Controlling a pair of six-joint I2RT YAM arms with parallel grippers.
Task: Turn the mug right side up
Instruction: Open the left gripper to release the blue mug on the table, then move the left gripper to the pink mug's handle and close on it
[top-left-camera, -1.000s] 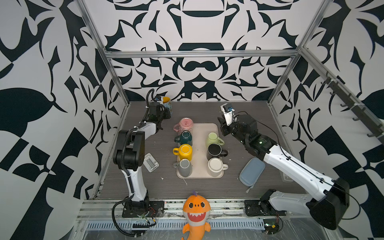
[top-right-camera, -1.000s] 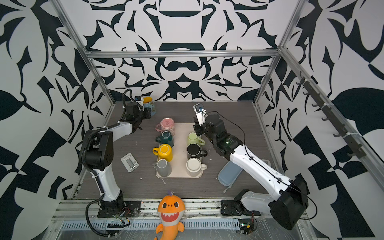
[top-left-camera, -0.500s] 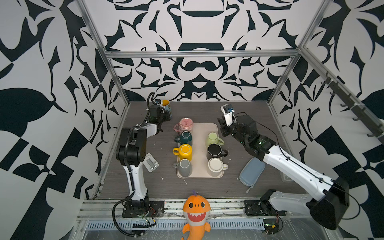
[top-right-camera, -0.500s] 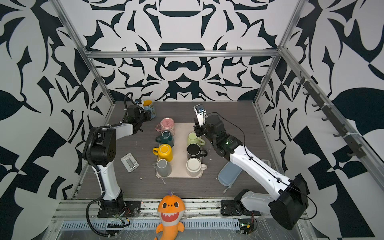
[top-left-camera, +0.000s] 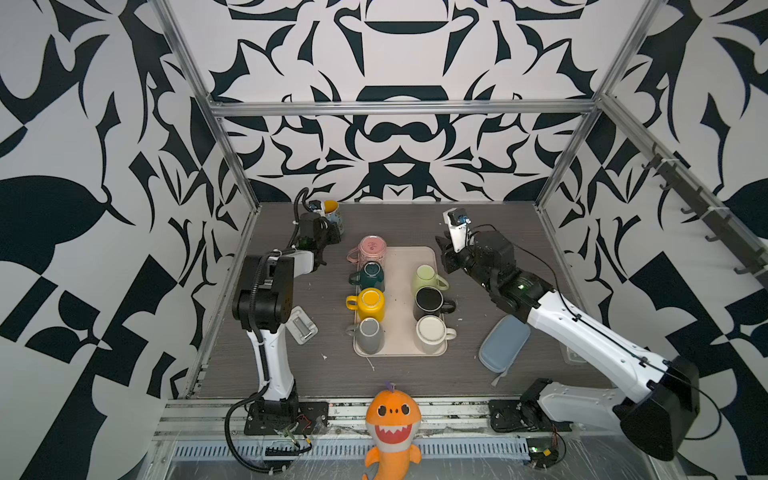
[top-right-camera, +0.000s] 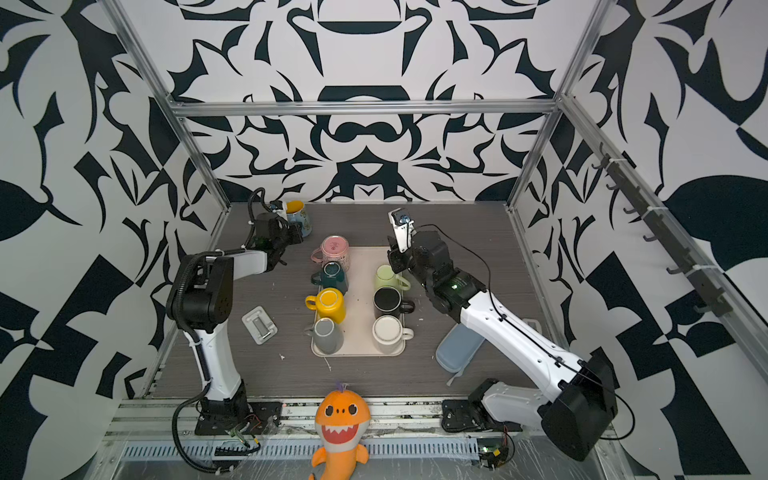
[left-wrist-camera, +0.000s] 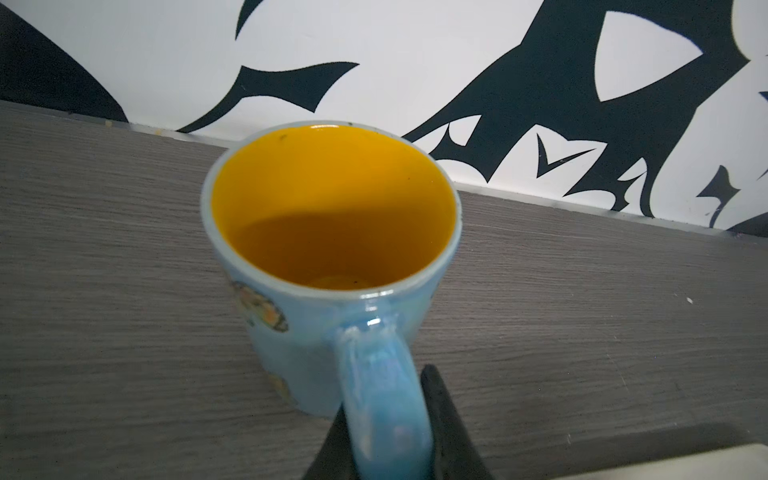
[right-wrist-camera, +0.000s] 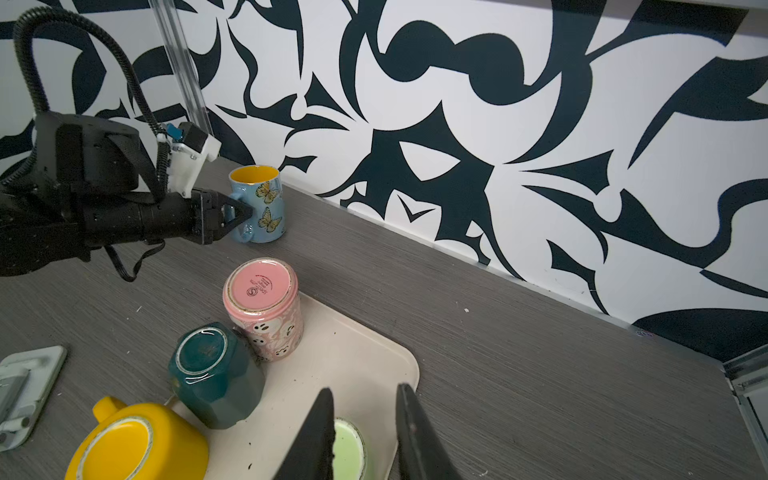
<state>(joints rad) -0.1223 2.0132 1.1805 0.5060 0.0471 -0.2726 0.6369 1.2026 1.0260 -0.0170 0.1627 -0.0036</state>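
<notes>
A light blue mug (top-left-camera: 333, 210) (top-right-camera: 298, 212) (left-wrist-camera: 332, 208) (right-wrist-camera: 262, 199) with butterflies and a yellow inside stands upright, mouth up, on the table's far left by the back wall. My left gripper (top-left-camera: 331, 231) (top-right-camera: 297, 232) (left-wrist-camera: 386, 403) (right-wrist-camera: 246, 212) is shut on its handle. My right gripper (top-left-camera: 443, 254) (top-right-camera: 395, 261) (right-wrist-camera: 365, 395) hovers open and empty above a light green mug (top-left-camera: 426, 276) (right-wrist-camera: 347, 449) at the far right of the cream tray (top-left-camera: 401, 266) (top-right-camera: 361, 270) (right-wrist-camera: 345, 353).
On the tray, pink (top-left-camera: 371, 248), teal (top-left-camera: 370, 274) and yellow (top-left-camera: 369, 303) mugs stand bottom up, with grey (top-left-camera: 368, 334), black (top-left-camera: 430, 301) and white (top-left-camera: 430, 332) mugs. A blue-grey case (top-left-camera: 503, 345) lies right of the tray, a small grey device (top-left-camera: 301, 328) left, an orange plush (top-left-camera: 390, 419) in front.
The left arm has shifted a little and the blue mug in its grip has sunk slightly toward the table. The right arm has stayed in place.
</notes>
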